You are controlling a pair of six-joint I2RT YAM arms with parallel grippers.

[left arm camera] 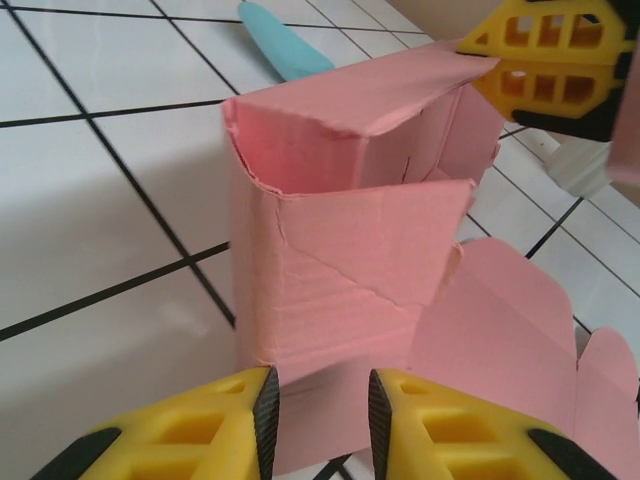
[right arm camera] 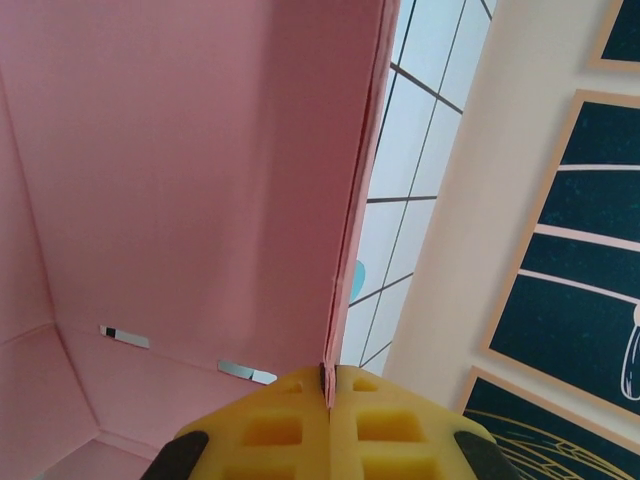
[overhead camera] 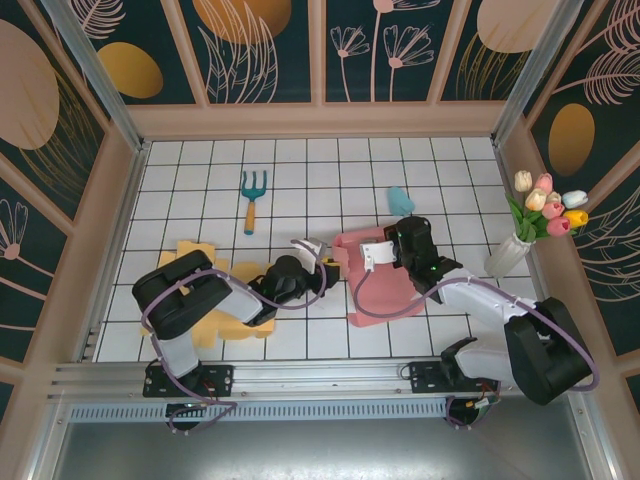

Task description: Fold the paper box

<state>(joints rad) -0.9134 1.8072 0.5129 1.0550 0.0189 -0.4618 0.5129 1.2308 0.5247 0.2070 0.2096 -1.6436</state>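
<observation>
Left gripper [left arm camera: 320, 420], jaws narrowly parted, is facing the box [left arm camera: 340, 270] wall standing just ahead | right gripper [right arm camera: 328, 388] is pinching the box's far flap.

No legible text, brand, number or sign anywhere. Two small grey strips [right arm camera: 245, 372] on the inner wall of the pink paper box [right arm camera: 200, 150], toward 7 to 8 o'clock in the right wrist view, too blurred to read.

the box [left arm camera: 340, 250] is pink. the surface [overhead camera: 300, 170] is white with black lines in squares. the left pincer [left arm camera: 322, 412] and the right pincer [right arm camera: 328, 388] are yellow. the little rake [overhead camera: 252, 200] is blue and orange. the walls [overhead camera: 270, 50] are dark with gold leaves.
</observation>
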